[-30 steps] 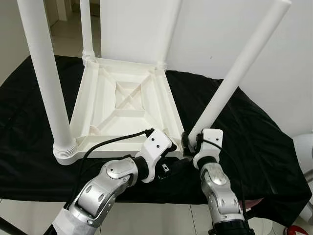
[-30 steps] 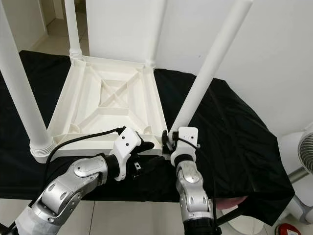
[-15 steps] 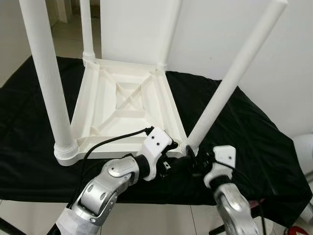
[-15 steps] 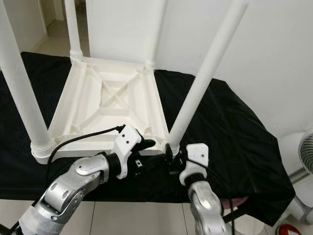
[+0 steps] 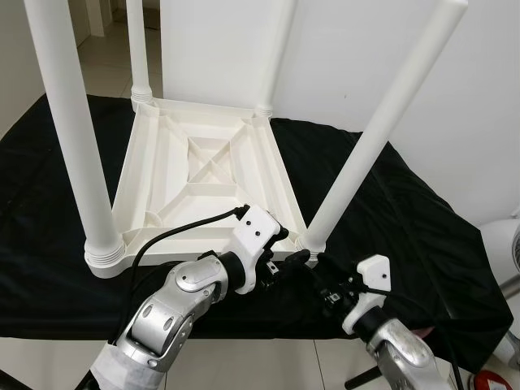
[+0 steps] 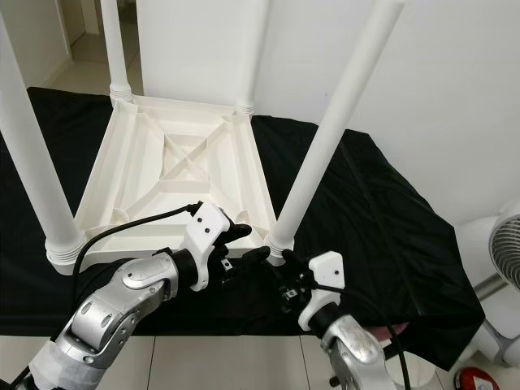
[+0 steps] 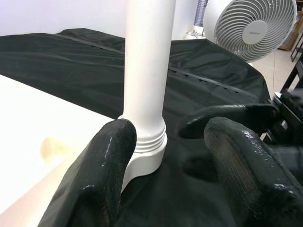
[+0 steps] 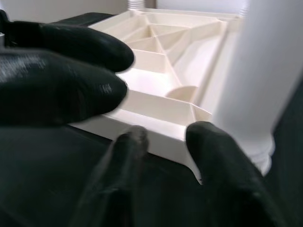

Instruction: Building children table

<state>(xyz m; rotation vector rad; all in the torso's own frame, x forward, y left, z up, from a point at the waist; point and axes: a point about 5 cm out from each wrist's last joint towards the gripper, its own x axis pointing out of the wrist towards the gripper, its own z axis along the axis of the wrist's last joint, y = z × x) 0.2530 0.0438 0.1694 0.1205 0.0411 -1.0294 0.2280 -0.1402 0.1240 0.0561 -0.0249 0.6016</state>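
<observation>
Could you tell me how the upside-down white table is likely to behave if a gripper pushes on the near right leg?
The table looks like hollow ribbed plastic, so probably light and stiff. Its flat top rests on the black cloth, which might let it slide. The near right leg leans outward, so a push high up would likely rock it in its socket.

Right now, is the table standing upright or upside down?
Upside down. The table lies top-down on the black cloth, its ribbed underside faces up, and its legs point upward.

Upturned table [image 5: 203, 171] on cloth [image 5: 390, 211], legs up, both grippers before its near right leg [image 5: 357, 162]
</observation>
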